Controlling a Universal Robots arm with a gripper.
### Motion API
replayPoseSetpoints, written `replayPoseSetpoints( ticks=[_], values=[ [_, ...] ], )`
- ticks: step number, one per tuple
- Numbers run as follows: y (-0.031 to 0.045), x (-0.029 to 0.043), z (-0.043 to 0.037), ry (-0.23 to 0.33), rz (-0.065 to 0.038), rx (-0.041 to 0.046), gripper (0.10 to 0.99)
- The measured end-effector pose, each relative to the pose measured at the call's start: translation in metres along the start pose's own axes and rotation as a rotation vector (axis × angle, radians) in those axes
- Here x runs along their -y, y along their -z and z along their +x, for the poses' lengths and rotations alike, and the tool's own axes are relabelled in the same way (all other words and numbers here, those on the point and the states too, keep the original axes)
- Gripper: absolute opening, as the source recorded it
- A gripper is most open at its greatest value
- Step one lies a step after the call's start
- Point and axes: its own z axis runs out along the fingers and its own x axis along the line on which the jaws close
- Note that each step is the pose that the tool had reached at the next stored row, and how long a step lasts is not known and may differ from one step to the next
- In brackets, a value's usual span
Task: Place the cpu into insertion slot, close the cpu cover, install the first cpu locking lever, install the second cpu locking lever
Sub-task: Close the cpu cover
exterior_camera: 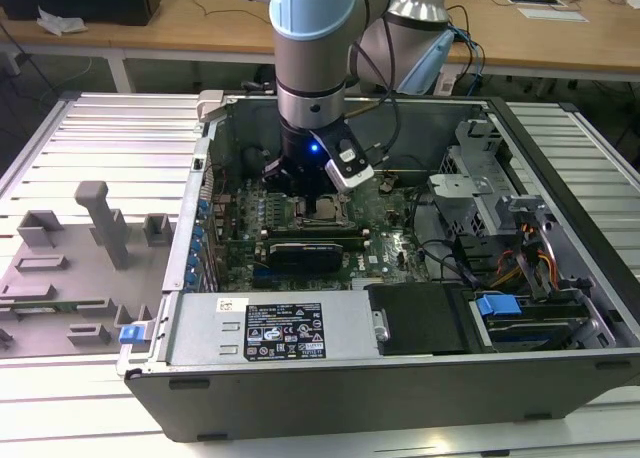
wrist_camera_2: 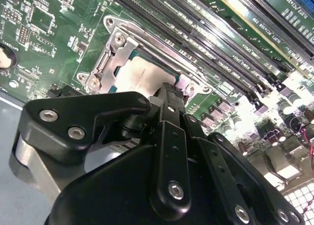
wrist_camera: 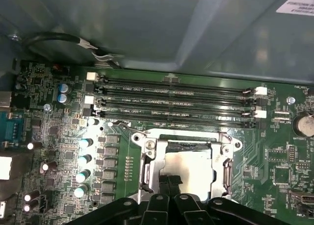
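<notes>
The cpu (wrist_camera: 194, 168), its pale metal top glinting, lies flat in the insertion slot (wrist_camera: 147, 145) on the green board. The cpu cover (wrist_camera: 227, 172), a silver frame plate, lies down around it. My gripper (wrist_camera: 170, 182) stands right over the chip's near edge with its black fingers (wrist_camera: 164, 183) pressed together, nothing between them. In the second wrist view the gripper (wrist_camera_2: 169, 91) meets the cpu (wrist_camera_2: 140, 72) at the cover (wrist_camera_2: 112, 55) edge. In the exterior view the gripper (exterior_camera: 316, 200) hangs inside the open computer case, just above the cpu (exterior_camera: 327, 211).
Long black memory slots (wrist_camera: 171, 104) run beside the socket, and a row of capacitors (wrist_camera: 83, 158) flanks it. Case walls (exterior_camera: 330, 388), a drive cage (exterior_camera: 480, 193) and cables (exterior_camera: 530, 263) surround the board. A grey fixture tray (exterior_camera: 70, 268) lies at the exterior view's left.
</notes>
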Motion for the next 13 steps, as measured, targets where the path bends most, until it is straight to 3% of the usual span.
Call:
replayPoseSetpoints(
  ticks=[8, 13],
  values=[
    [-0.0061, 0.0031, 0.0008, 0.000, 0.000, -0.0001, 0.106],
    [-0.0088, 0.0032, 0.0009, 0.000, -0.006, 0.0004, 0.106]
  ],
)
